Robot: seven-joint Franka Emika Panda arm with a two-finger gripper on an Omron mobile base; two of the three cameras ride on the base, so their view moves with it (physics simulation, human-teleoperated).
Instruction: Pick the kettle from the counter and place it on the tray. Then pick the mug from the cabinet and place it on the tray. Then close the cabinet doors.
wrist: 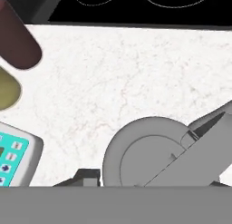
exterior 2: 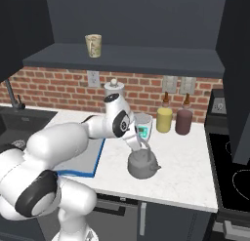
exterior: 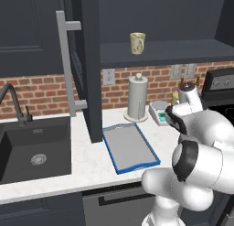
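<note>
Kettle (exterior 2: pixel 143 166) sat on the counter (exterior 2: pixel 185 157) directly under the gripper (exterior 2: pixel 142 148), whose fingers straddled its arched handle; grip not discernible. Scale (exterior 2: pixel 143 126) just behind, tray (exterior: pixel 130 147) off to its left, mug (exterior 2: pixel 93 45) on cabinet shelf above.

Two rear base views sharing counter (exterior: pixel 91 161); hand view close, seemingly straight down

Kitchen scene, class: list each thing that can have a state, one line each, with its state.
kettle: upright on the counter, not yet on the tray.
tray: flat on the counter, nothing on it.
mug: upright on the cabinet shelf.
cabinet doors: open.
tool: down at the kettle's handle; grip unclear.
</note>
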